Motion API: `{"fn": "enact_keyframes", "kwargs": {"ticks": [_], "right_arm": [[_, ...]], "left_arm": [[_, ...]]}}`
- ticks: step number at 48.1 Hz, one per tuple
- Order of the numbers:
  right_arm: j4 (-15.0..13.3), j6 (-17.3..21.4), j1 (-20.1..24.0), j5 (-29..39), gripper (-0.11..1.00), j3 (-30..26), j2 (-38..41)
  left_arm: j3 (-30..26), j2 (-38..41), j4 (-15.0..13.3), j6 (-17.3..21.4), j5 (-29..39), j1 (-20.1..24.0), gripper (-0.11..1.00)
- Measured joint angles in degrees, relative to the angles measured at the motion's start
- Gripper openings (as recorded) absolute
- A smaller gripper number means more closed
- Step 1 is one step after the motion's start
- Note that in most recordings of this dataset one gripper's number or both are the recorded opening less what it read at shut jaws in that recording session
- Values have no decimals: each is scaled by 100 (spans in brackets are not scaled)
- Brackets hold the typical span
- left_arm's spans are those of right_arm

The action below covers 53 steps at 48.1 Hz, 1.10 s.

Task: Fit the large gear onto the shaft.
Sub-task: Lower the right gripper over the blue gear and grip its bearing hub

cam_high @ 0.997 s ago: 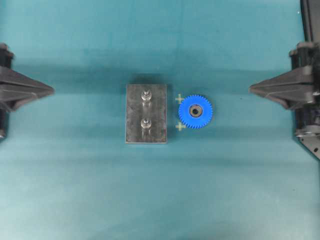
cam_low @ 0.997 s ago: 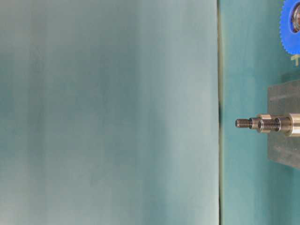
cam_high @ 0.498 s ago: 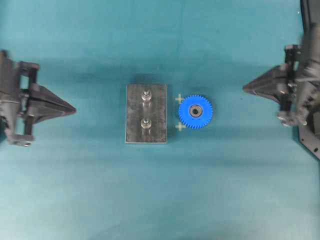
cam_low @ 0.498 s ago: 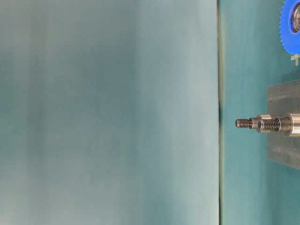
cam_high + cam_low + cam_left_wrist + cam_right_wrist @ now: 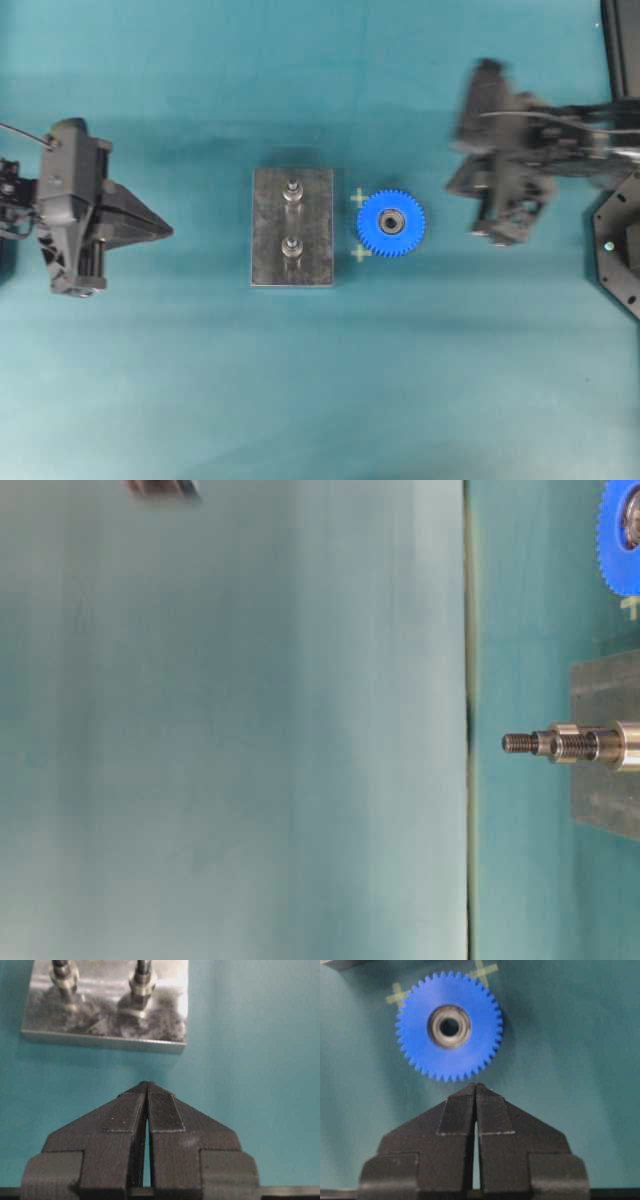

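right claw point(image 5: 476, 1086): clenched, tips pressed together, nothing between them; sits just short of the gear's near teeth, not touching
left claw point(image 5: 147, 1085): clenched too, empty; points at the near edge of the plate, apart from it
right arm point(image 5: 505, 165): blurred in the overhead view, reaching in from the right side, claw end well apart from the gear there
gear point(image 5: 391, 222): flat on the table, hub hole up, just beside the right edge of the plate, not touching it; nothing grips it
tape marks point(image 5: 484, 970): two small yellow crosses on the table, peeking out at the gear's edge on the plate side
plate point(image 5: 292, 227): grey, flat on the table, between the two claws
shafts point(image 5: 292, 190): two upright pins on the plate, both bare; far one and near one point(image 5: 292, 247) look alike, can't tell which is meant
table point(image 5: 320, 400): teal surface, gear and plate the only loose items seen
step: approach to pick-up, judged; gear not grasped, not on any pin
progress: barely begun, judged
next move needs: right claw to spread wider than the gear's rim or grab across the teeth, come down level, close firm; then lift, carry over a pin, line hub hole up with the pin tip, lower straight
left claw role: probably to steady the plate, only a guess
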Motion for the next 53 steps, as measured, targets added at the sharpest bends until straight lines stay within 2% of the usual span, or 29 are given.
{"fn": "enact_keyframes", "kwargs": {"ticks": [11,14,27,53], "right_arm": [[-9,-158,0,70,84,-633,993],[-9,-158,-9,141,95,-721,1204],[-9,-202,-18,343,93,-1046,1969],[-88,-202,-114,246,93,-1134,2426]], "left_arm": [[0,18,0,35,9,9,0],[0,18,0,35,0,0,0],[0,18,0,35,9,0,0],[0,26,0,35,0,0,0]]}}
